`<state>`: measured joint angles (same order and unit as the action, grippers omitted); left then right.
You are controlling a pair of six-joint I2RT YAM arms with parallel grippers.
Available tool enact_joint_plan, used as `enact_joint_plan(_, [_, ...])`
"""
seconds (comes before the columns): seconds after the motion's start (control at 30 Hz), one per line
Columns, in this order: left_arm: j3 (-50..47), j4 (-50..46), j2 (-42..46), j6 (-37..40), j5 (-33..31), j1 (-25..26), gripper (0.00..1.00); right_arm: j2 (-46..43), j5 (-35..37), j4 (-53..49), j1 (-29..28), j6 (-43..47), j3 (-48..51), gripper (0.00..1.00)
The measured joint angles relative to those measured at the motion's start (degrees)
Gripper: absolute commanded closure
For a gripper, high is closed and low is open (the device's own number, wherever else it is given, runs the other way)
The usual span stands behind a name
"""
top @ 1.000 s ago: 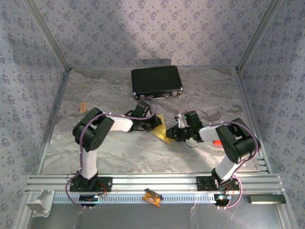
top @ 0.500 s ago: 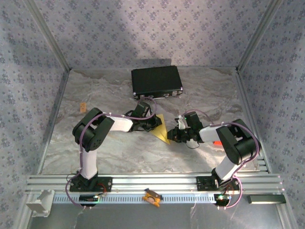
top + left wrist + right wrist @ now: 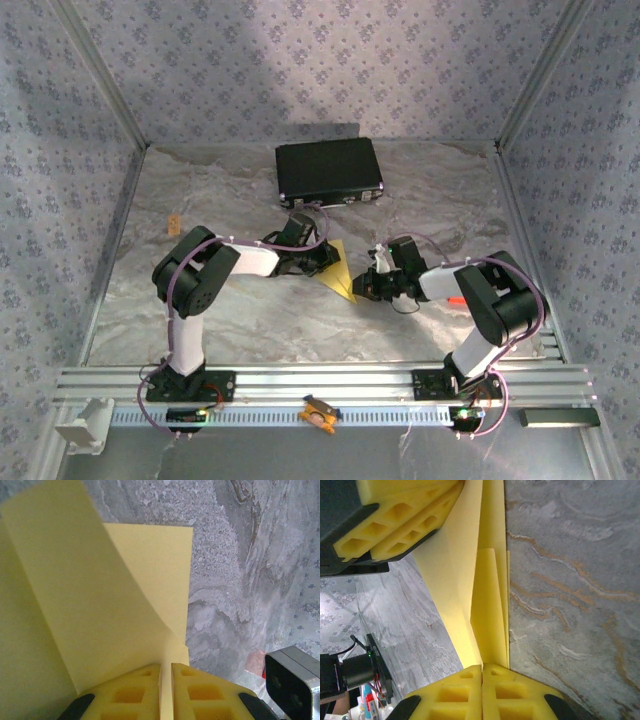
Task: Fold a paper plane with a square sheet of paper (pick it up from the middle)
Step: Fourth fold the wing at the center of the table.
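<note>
Part-folded yellow paper (image 3: 339,271) in the tight pinch of left gripper (image 3: 166,669) and right gripper (image 3: 482,670), 2 fingers each.

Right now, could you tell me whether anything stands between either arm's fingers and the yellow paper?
Nothing visible does: the left fingers and the right fingers are each shut directly on the partly folded yellow paper.
</note>
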<state>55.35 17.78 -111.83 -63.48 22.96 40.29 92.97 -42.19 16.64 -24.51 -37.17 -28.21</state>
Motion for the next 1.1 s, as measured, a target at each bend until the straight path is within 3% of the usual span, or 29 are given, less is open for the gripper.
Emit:
enact_joint_plan(0.07, [0.0,0.0,-0.02,0.0,0.02,0.0,0.87,-0.09,-0.04,0.33,0.02,-0.44,0.22,0.85])
enact_joint_plan(0.27, [0.0,0.0,-0.04,0.0,0.15,0.0,0.87,-1.84,0.07,0.0,0.0,-0.98,1.36,0.83])
enact_joint_plan(0.53, [0.0,0.0,-0.04,0.0,0.2,0.0,0.87,-2.12,0.76,-0.2,0.0,-1.18,2.1,0.92])
enact_joint_plan(0.83, [0.0,0.0,-0.04,-0.02,0.2,0.0,0.87,-3.78,0.87,-0.9,-0.07,-1.97,2.97,0.84])
enact_joint_plan(1.1, [0.0,0.0,-0.04,-0.02,0.22,0.02,0.87,-4.46,1.53,-2.16,-0.13,-2.08,3.58,0.94])
